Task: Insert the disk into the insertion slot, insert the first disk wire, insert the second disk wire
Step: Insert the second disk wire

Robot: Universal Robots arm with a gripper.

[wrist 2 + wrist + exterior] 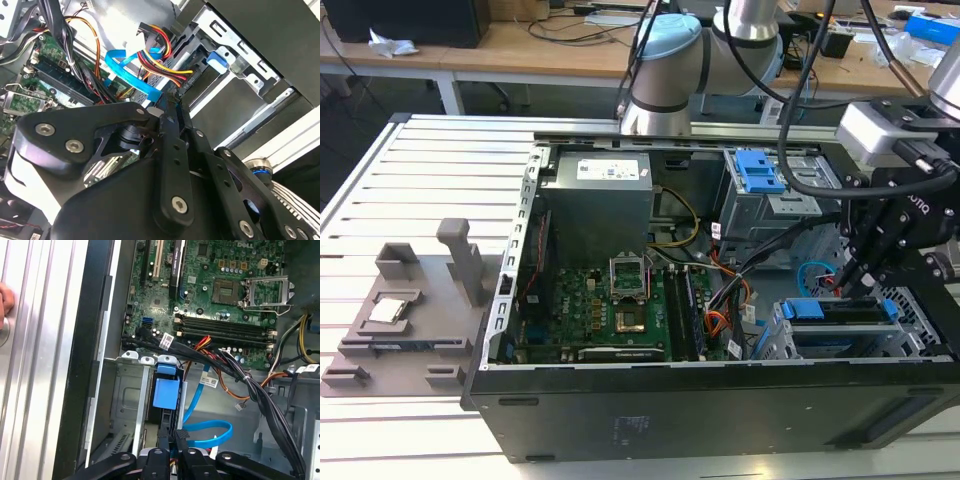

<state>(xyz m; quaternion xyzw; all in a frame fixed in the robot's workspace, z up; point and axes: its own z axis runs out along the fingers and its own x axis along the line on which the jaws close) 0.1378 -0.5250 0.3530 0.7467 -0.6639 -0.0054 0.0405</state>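
Disk seated in insertion slot

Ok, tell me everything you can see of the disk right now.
The disk sits inside the insertion slot, the silver sheet-metal bay at the exterior view's right of the open case. What shows is mainly its bright blue plastic carrier, with a blue tab in the first wrist view and a dark edge between the blue ends. It lies level, held by the bay walls. The end effector hangs just above it. A blue flat cable loops beside it; whether they touch cannot be told.
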